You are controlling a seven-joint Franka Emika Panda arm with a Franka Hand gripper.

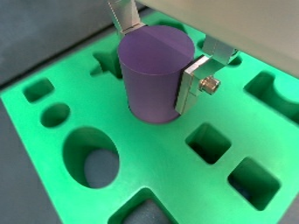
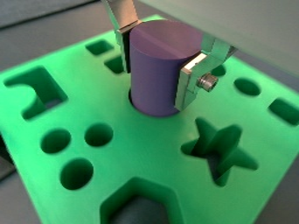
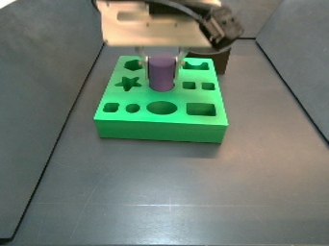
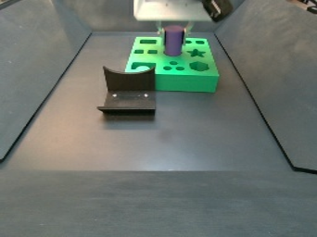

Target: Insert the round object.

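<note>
- The gripper [image 1: 156,54] hangs over the middle of the green block [image 3: 164,123]; its jaws pinch the round object [image 1: 156,77], one silver finger [image 2: 191,80] on each flank.
- The peg's long axis stands upright, its lower end at or just inside the block's central round hole; depth unclear, so the next move is probably straight down.
- Other cut-outs, star [image 2: 222,150] and squares, look empty.
- Farther off on the surface, the dark curved block [image 4: 125,91] sits apart.

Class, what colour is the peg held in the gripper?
Purple peg, clearest in a wrist view, between the gripper fingers.
</note>
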